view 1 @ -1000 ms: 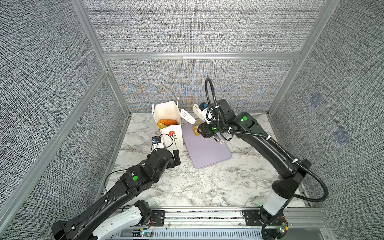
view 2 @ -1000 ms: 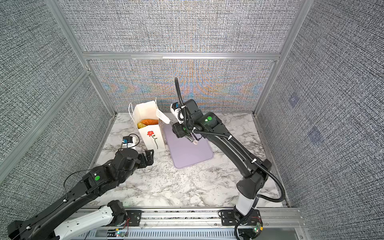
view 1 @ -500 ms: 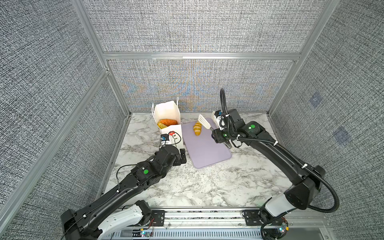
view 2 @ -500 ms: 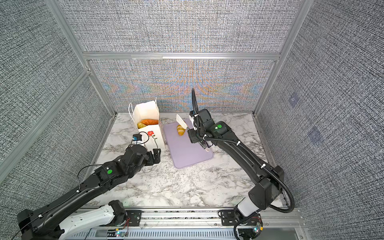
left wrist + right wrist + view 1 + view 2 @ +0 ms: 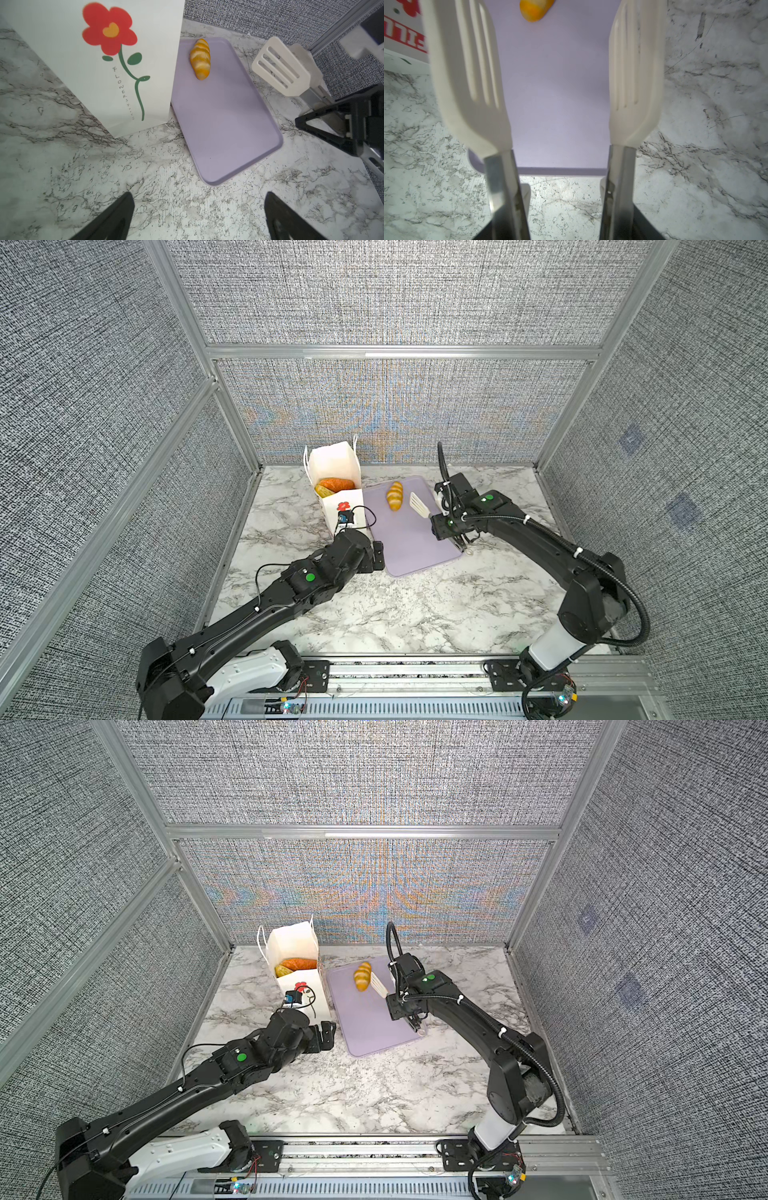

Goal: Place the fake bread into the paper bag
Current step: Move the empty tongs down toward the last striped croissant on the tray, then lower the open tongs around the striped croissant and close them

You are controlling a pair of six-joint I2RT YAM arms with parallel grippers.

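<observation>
Left pincer (image 5: pixel 199 204) is spread wide with nothing in it, parked low over the worktop (image 5: pixel 415 605), just beside the bag (image 5: pixel 334 460). Right pincer (image 5: pixel 445 526) is clamped on tongs (image 5: pixel 471 83), whose blades are held apart and empty by the tray (image 5: pixel 415 543). One striped roll (image 5: pixel 395 496) is laid on the tray's far end, near the bag. More bread (image 5: pixel 336 485) can be seen inside the bag.

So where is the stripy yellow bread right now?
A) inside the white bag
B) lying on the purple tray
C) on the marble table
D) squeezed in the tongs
B: the stripy bread lies on the purple tray, and the tongs are apart from it with nothing between their tips.
</observation>
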